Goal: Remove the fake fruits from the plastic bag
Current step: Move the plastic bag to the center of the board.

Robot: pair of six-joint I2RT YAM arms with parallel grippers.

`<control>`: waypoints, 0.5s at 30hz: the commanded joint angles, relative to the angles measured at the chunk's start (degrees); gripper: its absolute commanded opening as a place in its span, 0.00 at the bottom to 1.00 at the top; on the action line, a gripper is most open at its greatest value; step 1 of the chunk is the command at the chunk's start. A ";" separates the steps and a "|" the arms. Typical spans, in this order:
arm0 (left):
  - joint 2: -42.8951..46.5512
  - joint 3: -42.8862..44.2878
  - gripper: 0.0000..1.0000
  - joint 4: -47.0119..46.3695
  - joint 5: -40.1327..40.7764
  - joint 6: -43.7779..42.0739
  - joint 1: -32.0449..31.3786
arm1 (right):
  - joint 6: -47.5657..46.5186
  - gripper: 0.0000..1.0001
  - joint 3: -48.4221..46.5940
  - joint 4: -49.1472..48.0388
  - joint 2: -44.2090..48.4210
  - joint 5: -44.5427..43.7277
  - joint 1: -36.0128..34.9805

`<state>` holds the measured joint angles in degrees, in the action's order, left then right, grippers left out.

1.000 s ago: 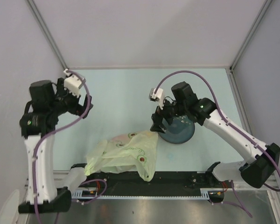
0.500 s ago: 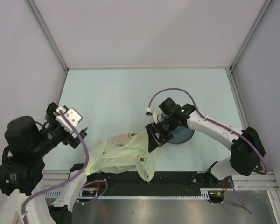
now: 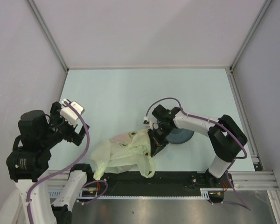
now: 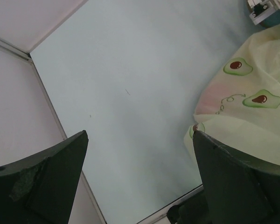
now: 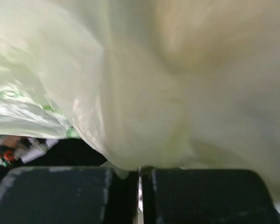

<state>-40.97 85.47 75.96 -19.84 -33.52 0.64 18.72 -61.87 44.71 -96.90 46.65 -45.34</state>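
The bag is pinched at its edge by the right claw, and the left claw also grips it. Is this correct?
Not fully. The right claw does pinch the bag, but the left claw is open and grips nothing: the left wrist view shows only table between its fingers, with the bag off to one side.

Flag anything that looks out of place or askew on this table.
The plastic bag lies crumpled at the near edge of the table, with one corner drooping over the black rail. The right gripper looks shut on its film. Nothing looks spilled or broken.
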 commanded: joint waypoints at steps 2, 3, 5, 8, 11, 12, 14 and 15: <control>-4.90 -0.92 1.00 -12.30 -2.40 8.63 -0.12 | -5.97 0.00 -16.06 0.12 -1.88 -0.08 7.62; -5.69 -0.92 1.00 -13.72 -2.31 10.91 -0.20 | -6.41 0.00 -18.96 -0.41 -4.24 0.19 8.77; -7.18 -0.31 1.00 -16.88 -4.15 13.29 -0.21 | -2.65 0.00 -28.10 -5.74 -7.32 2.03 12.64; -7.63 2.15 1.00 -19.35 -9.95 16.27 -0.12 | -0.44 0.00 -43.92 -8.48 -16.37 3.53 15.36; -7.72 2.95 1.00 -19.71 -16.79 19.52 -0.12 | 1.92 0.00 -58.07 -10.86 -24.02 3.71 17.21; -8.16 2.86 1.00 -19.63 -18.73 20.41 -0.12 | 2.72 0.00 -60.45 -11.91 -27.08 3.97 17.65; -8.77 2.07 1.00 -19.71 -24.80 21.82 -0.12 | 4.82 0.00 -65.72 -15.33 -29.47 3.80 18.88; -9.21 1.46 1.00 -20.41 -25.94 22.18 -0.20 | 5.27 0.00 -67.06 -16.48 -30.62 3.62 19.15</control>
<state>-49.98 85.73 59.00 -33.93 -16.73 0.64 19.68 -120.38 35.48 -123.11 49.19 -27.66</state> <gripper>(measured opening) 0.996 0.009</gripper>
